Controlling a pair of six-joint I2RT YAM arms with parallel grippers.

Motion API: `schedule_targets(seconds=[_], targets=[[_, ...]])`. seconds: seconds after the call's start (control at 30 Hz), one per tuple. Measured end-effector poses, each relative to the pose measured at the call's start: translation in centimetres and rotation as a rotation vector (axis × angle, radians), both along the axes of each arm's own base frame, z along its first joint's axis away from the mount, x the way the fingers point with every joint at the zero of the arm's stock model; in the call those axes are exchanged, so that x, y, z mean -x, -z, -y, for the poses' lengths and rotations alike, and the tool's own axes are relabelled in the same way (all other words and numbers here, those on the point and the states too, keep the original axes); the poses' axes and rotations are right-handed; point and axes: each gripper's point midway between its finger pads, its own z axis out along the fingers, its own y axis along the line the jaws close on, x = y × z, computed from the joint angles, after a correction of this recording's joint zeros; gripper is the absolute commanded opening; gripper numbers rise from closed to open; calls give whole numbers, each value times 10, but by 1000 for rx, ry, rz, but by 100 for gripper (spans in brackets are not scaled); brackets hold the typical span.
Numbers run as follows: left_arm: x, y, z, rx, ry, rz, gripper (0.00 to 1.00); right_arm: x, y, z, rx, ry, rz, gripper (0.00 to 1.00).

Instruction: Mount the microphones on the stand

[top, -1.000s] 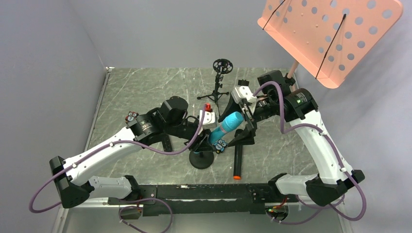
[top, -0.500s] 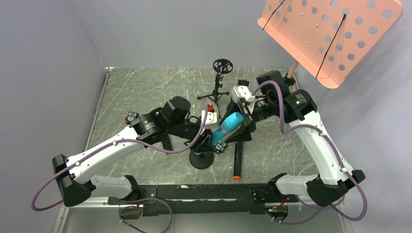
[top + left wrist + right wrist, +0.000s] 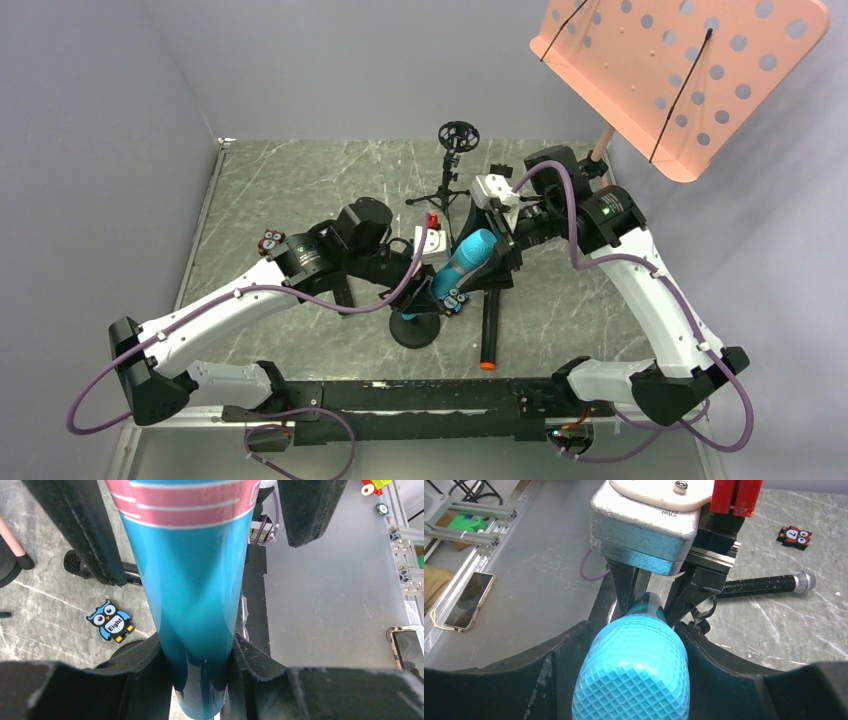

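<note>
The light blue microphone (image 3: 466, 259) leans over the round-based stand (image 3: 415, 329), head up and to the right. My left gripper (image 3: 432, 272) is shut on its smooth lower body (image 3: 192, 580). My right gripper (image 3: 492, 250) is closing on its mesh head (image 3: 631, 672), a finger at each side. The all-black microphone with an orange end ring (image 3: 489, 332) lies on the table near the front. The black microphone with a silver mesh head (image 3: 769, 584) lies flat under the left arm. I cannot tell whether the blue microphone's lower end sits in the stand's clip.
A small tripod stand with a ring holder (image 3: 457, 137) stands at the back centre. A peach music desk (image 3: 680, 70) overhangs the back right. A blue owl figure (image 3: 110, 621) lies by the stand's base and a red owl figure (image 3: 794, 535) lies further left.
My right gripper has stayed around the blue microphone's head and its jaws have come partly together. The left gripper has kept its hold and place.
</note>
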Motion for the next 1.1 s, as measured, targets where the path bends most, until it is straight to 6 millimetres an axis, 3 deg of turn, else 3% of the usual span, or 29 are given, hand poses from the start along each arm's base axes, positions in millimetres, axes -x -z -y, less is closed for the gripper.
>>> schedule_targets(seconds=[0.2, 0.3, 0.33, 0.5, 0.6, 0.73, 0.9, 1.1], targets=[[1, -1, 1, 5, 3, -4, 0, -3, -2, -2, -3, 11, -16, 69], [0, -2, 1, 8, 3, -2, 0, -6, -4, -4, -6, 22, -20, 66], [0, -2, 1, 9, 3, -1, 0, -7, -5, -5, -9, 25, -21, 62], [-2, -3, 2, 15, -7, -1, 0, -10, -8, -5, -16, 40, -39, 24], [-3, -4, 2, 16, -17, -7, 2, -11, -9, -5, -26, 39, -46, 16], [-6, -3, 2, 23, -39, -5, 26, -13, -9, -5, -38, 43, -49, 14], [-10, -9, -2, 70, -90, 6, 70, -15, -10, -4, -52, 53, -52, 13], [-17, -37, -17, 181, -179, 65, 79, -23, -4, -1, -35, 104, -80, 13]])
